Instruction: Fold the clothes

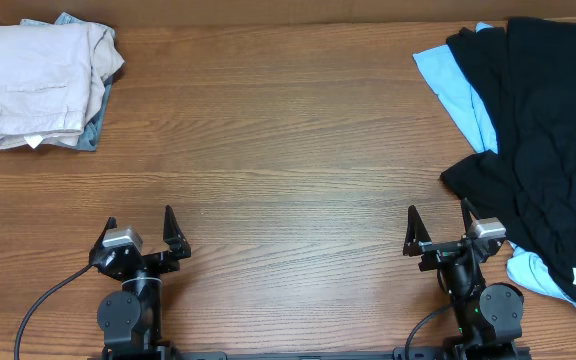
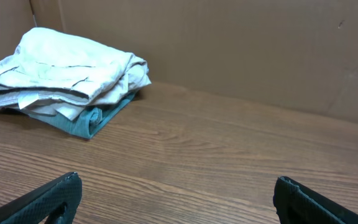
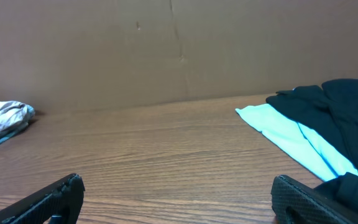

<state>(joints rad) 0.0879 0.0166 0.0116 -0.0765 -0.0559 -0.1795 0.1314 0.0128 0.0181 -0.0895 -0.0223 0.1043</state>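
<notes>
Wooden table from above. The left gripper and right gripper sit at the bottom edge, jaws spread wide, holding nothing. Folded beige shorts lie upper left. A rumpled black garment covers a light-blue one at right. Likely best: pinch the black garment's edge, drag it to the centre and flatten it.

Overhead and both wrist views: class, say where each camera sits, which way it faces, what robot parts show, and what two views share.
Overhead: above the table, looking down; left gripper and right gripper, open, at bottom.
Left wrist: on the left arm, facing the beige stack; own fingers.
Right wrist: on the right arm, facing the back wall; own fingers.
Shared: both wrist views show the beige stack.
</notes>
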